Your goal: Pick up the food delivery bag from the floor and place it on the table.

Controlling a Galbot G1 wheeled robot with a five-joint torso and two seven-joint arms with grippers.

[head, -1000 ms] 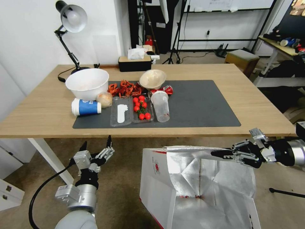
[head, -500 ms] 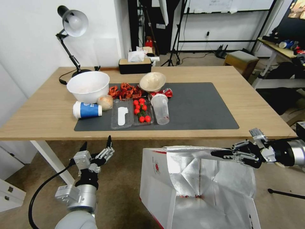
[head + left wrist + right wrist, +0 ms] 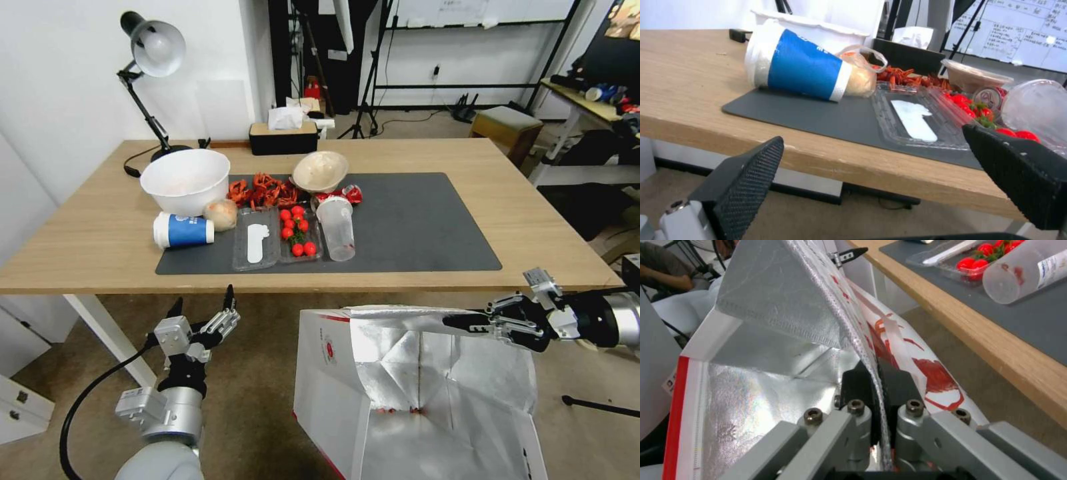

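Head view: the food delivery bag (image 3: 400, 387) hangs open just below the near edge of the table (image 3: 547, 220), its rim pinched flat in my right gripper (image 3: 467, 323). My left gripper (image 3: 203, 308) waits wide open, holding nothing. I judge the lift not yet begun; next calls for clearing that edge.

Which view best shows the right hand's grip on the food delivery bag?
The right wrist view: the right hand pinches the food delivery bag rim between shut fingers. The head view shows the hand at the bag's far rim. The left wrist view faces the table.
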